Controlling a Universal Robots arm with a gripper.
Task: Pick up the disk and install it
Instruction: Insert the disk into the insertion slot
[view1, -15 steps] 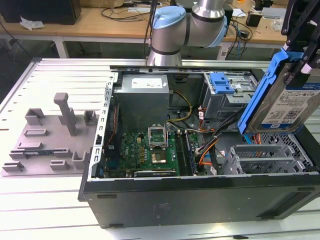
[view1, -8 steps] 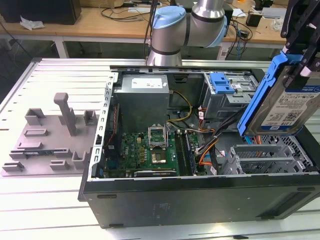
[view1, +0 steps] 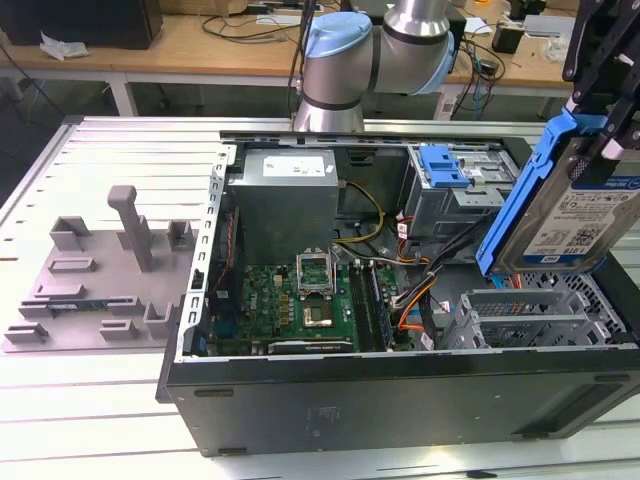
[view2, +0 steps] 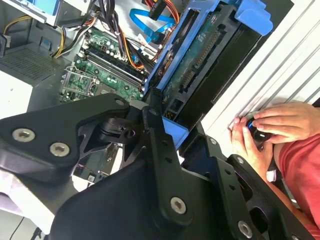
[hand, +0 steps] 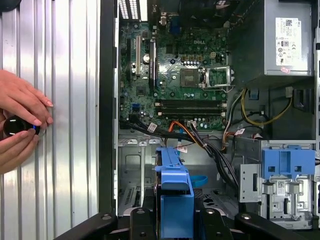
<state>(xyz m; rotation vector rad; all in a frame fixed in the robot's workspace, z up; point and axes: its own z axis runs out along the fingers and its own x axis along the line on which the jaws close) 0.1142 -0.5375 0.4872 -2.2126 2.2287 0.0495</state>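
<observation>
The disk (view1: 575, 215), a silver hard drive with a blue-and-white label in a blue carrier bracket, hangs tilted on edge above the right end of the open computer case (view1: 400, 390). My gripper (view1: 600, 125) is shut on its upper part, black fingers clamping both sides. Beneath it lies the metal drive cage (view1: 530, 315). In the second wrist view the disk (view2: 200, 55) extends away from the gripper (view2: 160, 130) over the case interior. In the first wrist view the disk (hand: 175, 185) shows edge-on between the fingers of the gripper (hand: 175, 220), above the cage floor.
Inside the case are the motherboard (view1: 290, 300), a grey power-supply box (view1: 285, 195), cable bundles (hand: 200, 137) and a blue latch (view1: 443, 165). A grey fixture (view1: 110, 270) lies on the ribbed table at the exterior view's left. A person's hands (hand: 20, 120) hold a small black knob beside the case.
</observation>
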